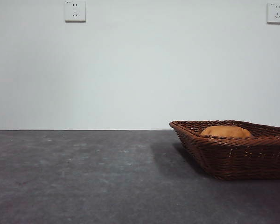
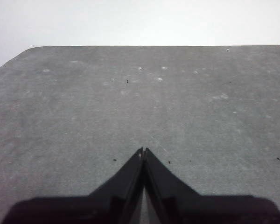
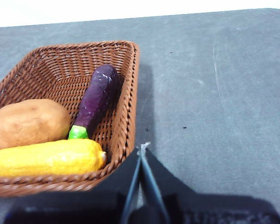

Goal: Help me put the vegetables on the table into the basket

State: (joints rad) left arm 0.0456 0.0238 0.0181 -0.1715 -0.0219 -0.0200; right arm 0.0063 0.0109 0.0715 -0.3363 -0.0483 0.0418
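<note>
The corn [image 3: 46,157], potato [image 3: 29,122] and eggplant [image 3: 95,100] are seen lying together inside the basket [image 3: 126,93] on the table [image 3: 214,93], while the left claw [image 2: 143,150] and right claw [image 3: 143,147] are held clenched and empty.

Woven wicker basket [image 3: 130,88], matt speckled table [image 3: 214,93], bumpy corn [image 3: 46,157], smooth potato [image 3: 28,122].
</note>
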